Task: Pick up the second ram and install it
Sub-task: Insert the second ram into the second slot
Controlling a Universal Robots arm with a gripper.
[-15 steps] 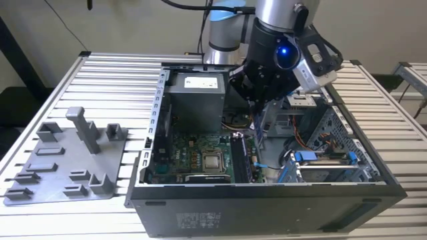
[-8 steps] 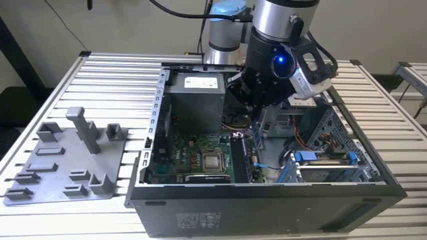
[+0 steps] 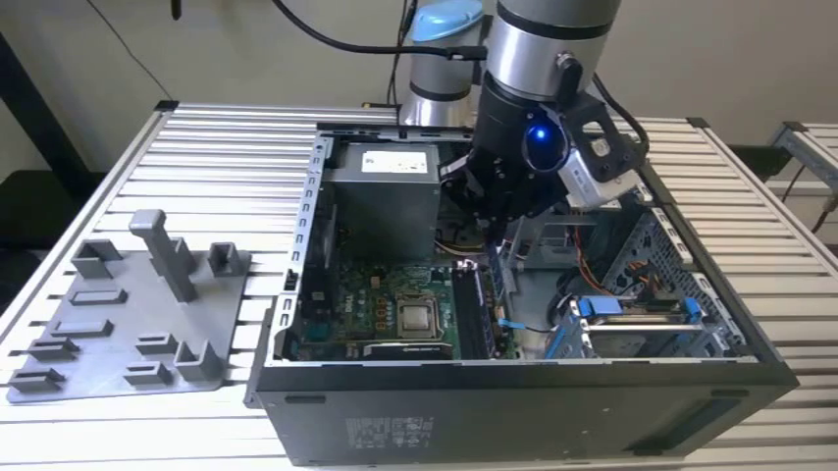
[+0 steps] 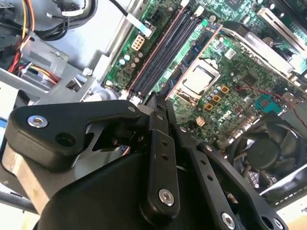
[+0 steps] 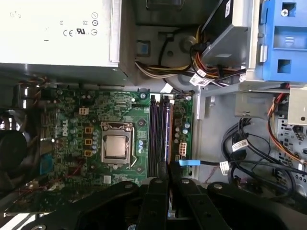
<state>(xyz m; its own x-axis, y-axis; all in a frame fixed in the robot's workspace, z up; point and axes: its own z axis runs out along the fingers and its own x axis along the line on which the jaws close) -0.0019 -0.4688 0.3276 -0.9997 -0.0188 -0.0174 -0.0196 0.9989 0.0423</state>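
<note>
Black metal gripper [image 5: 166,182] clenches the thin, dark second ram [image 5: 164,168] edge-down over the green motherboard's [image 5: 67,103] long black slots [image 5: 160,124], apparently lined up for seating.

One computer case [image 3: 524,402], one tray [image 3: 131,322], one arm [image 3: 544,39], one gripper [image 3: 497,224], two rams [image 3: 497,260], one processor [image 5: 116,146], one power supply [image 5: 57,33], one fan [image 4: 264,151].

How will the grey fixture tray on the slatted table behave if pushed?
The grey fixture tray lies flat with a broad base, so it would probably slide rather than tip. It looks like moulded plastic, so likely stiff and light for its size. The slatted table has grooves that might snag an edge.
</note>
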